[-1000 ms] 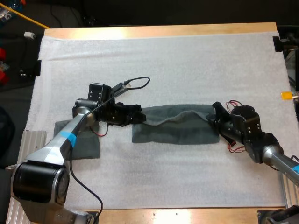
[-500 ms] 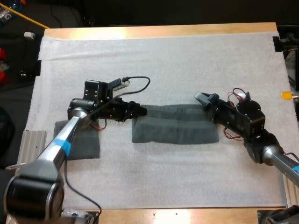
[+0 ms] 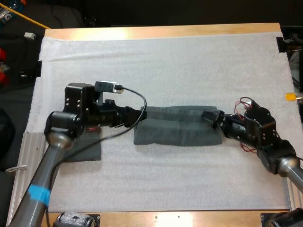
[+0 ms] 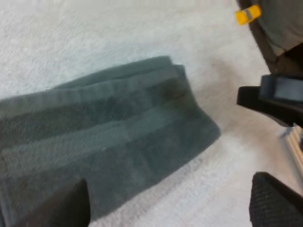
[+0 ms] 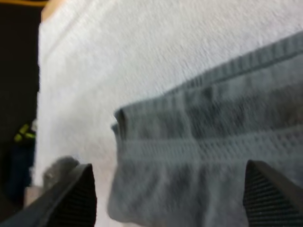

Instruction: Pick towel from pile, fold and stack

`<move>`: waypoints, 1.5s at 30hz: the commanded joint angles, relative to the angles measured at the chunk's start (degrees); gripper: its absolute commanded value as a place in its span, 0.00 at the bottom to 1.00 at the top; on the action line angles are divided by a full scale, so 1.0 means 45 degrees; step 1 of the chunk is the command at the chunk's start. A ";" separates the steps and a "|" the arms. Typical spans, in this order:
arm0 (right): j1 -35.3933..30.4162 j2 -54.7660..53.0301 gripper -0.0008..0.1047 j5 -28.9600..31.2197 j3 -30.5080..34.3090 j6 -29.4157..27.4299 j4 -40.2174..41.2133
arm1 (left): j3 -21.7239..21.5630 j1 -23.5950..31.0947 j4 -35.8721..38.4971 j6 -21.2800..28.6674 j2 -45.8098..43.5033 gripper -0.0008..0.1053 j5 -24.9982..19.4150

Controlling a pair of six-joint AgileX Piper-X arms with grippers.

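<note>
Left jaws & right jaws both wide at towel [image 3: 177, 130] ends: each shd pinch all layers squarely, edges aligned, for next fold.

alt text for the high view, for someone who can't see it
A dark grey-green towel folded into a long strip lies in the middle of the white mat, with the left gripper at its left end and the right gripper at its right end. A second folded towel lies nearer the mat's left side, partly under the left arm.
</note>
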 commanded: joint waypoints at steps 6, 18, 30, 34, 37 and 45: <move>-0.0077 -0.1429 0.62 0.0776 -0.0062 -0.1509 0.2555 | -0.0061 0.0030 0.1485 0.0329 -0.1611 0.65 -0.0179; -0.0077 -0.2361 0.62 0.2336 -0.0692 -0.3437 0.6026 | -0.0064 0.0030 0.3701 0.0819 -0.4485 0.65 -0.1374; -0.1657 -0.0880 0.62 0.2405 -0.1844 -0.5687 0.7431 | -0.0064 0.0030 0.5226 0.0819 -0.5648 0.65 -0.1397; -0.2597 0.0237 0.62 0.0889 -0.1844 -0.6437 0.7273 | -0.0064 0.0030 0.5596 0.0819 -0.5645 0.65 -0.1397; -0.2910 0.1027 0.62 -0.0365 -0.1844 -0.6857 0.6821 | -0.0064 0.0030 0.5735 0.0819 -0.5645 0.65 -0.1397; -0.2880 0.3071 0.62 -0.1948 -0.1844 -0.6704 0.5392 | -0.0064 0.0030 0.6050 0.0819 -0.5645 0.64 -0.1397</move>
